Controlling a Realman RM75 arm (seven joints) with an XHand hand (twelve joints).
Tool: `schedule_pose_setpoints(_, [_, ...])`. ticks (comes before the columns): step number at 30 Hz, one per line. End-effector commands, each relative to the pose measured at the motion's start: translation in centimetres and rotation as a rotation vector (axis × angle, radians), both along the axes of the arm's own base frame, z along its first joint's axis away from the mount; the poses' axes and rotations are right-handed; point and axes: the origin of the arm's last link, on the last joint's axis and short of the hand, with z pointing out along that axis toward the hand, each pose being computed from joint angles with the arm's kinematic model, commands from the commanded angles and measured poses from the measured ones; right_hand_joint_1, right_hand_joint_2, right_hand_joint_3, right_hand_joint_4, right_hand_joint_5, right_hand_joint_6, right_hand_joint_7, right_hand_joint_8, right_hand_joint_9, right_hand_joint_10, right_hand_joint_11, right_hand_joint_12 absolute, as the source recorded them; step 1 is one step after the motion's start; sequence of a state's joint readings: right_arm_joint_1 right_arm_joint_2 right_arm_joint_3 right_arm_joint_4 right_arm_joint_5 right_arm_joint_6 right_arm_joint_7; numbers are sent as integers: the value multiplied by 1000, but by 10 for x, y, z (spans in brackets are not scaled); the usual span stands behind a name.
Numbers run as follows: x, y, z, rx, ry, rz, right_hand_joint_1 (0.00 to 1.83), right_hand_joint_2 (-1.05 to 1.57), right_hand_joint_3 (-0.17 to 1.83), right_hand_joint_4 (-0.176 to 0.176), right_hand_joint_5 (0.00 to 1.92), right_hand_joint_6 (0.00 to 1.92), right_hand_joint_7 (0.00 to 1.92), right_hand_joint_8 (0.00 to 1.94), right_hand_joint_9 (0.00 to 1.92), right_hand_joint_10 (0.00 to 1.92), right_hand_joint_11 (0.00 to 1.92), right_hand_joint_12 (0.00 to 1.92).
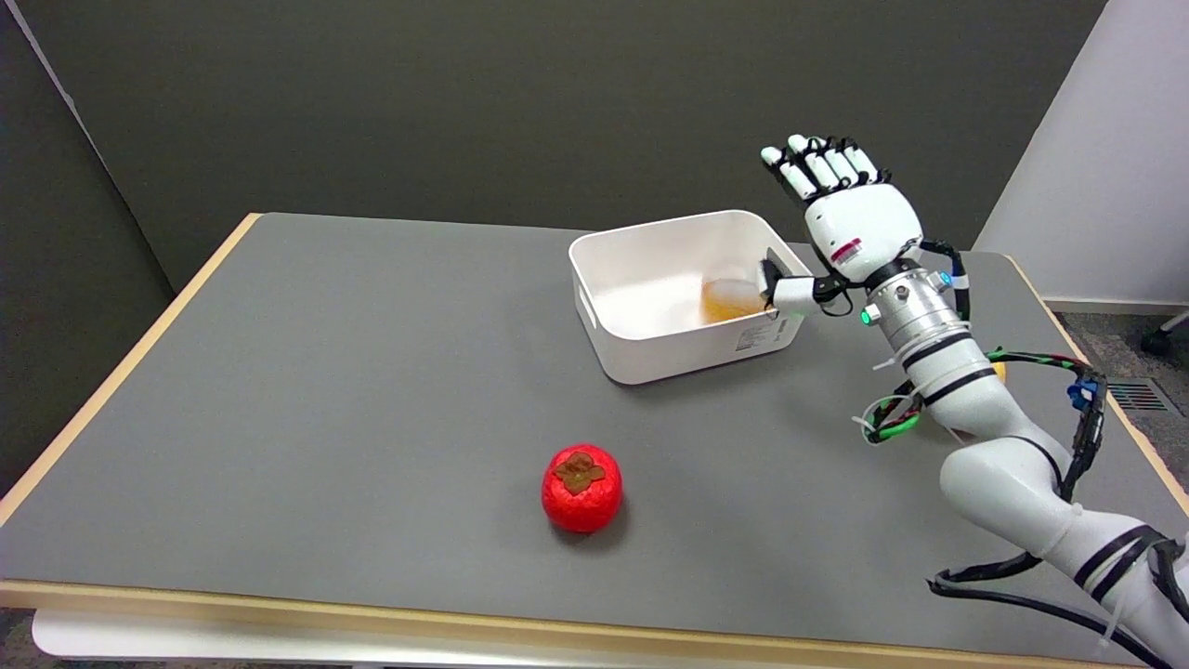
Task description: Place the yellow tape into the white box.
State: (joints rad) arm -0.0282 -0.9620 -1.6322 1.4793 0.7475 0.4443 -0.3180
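Note:
The white box (683, 351) stands on the grey table right of centre, toward the back. The yellow tape (727, 300) shows as a blurred yellowish roll inside the box, near its right front corner. My right hand (855, 228) is held up just beyond the box's right rim, its fingers (822, 167) straight and pointing up and away. The thumb sticks out to the left over the rim, its tip close beside the tape. Nothing is held between the thumb and the fingers. Whether the thumb tip touches the tape cannot be told.
A red persimmon-like fruit (581, 487) lies near the table's front middle. A small orange object (999, 372) peeks out behind my right forearm near the table's right edge. The table's wooden edge (121, 372) runs along the left side.

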Motion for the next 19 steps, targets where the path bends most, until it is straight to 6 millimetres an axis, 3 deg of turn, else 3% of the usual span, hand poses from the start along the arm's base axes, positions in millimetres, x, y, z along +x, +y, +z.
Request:
schedule_pose_setpoints(1, [-5,17,-24,69,-67,13,603,618,981,59,28,295,-1,80,-1,196,-1,828])
schedule_pose_setpoints(7, [17,22,-21,56,-207,126,497,588,928,65,30,237,-1,0,-1,121,-1,813])
schedule_pose_setpoints(14, [59,31,-9,47,-403,288,446,598,930,47,15,129,-1,-1,-1,25,-1,749])
schedule_pose_setpoints(19, [65,33,0,28,-478,317,441,616,937,43,13,120,-1,-1,-1,25,-1,741])
